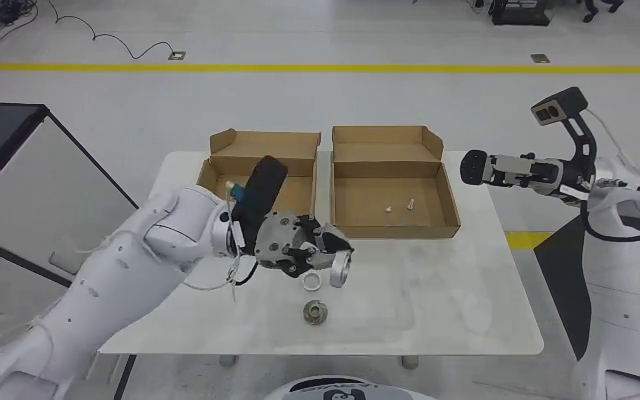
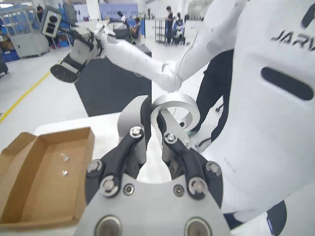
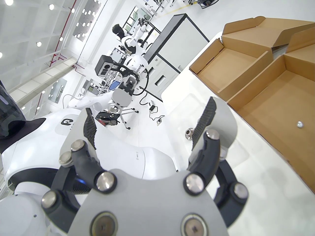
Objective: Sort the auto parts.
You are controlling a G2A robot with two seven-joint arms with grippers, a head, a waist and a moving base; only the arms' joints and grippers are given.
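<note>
**Part.** The metal ring (image 1: 340,266) is machined and rigid. Expect it to be moderately heavy for its size, with a smooth, slippery finish. It will not deform under clamping load. Judged best hold: across the ring wall, one finger in the bore and one on the outer face.

**Location.** The ring is in the left gripper (image 1: 333,262), near the centre of the table (image 1: 440,290). A smaller ring (image 1: 311,283) and a hub-shaped part (image 1: 314,311) lie on the table at 7 to 8 o'clock of it. Cardboard boxes stand at 11 o'clock (image 1: 296,188) and 1 o'clock (image 1: 360,200); the latter contains two screws (image 1: 409,204).

**End effectors.** The left gripper is clamped on the ring wall as described above. The right gripper (image 3: 150,116) has its fingers spread wide and carries nothing.

**Arm pose.** The left arm extends across the table's 9 o'clock side, with the wrist turned towards 3 o'clock. The right arm is level beyond the 2 o'clock corner, pointing towards 9 o'clock.
</note>
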